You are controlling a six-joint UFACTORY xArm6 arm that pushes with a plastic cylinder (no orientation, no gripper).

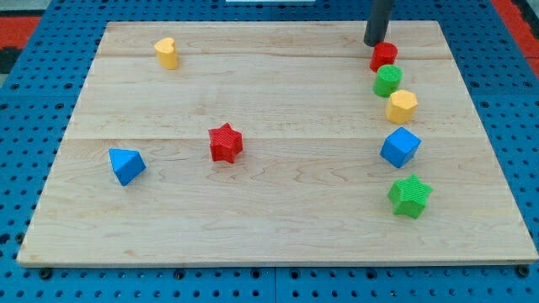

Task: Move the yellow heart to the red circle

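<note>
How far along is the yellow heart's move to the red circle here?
Nothing looks done yet: the yellow heart sits near the view's top left, far from the red circle at the top right. My tip rests just beside the red circle, nowhere near the heart. The whole push across the board remains.

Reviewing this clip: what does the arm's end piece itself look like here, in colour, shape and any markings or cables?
Only a short stretch shows: a straight, round, dark grey rod entering from the view's top, plain and smooth, with no visible markings, cables or sleeve. My tip is blunt and ends just above-left of the red circle. There is no pincer.
</note>
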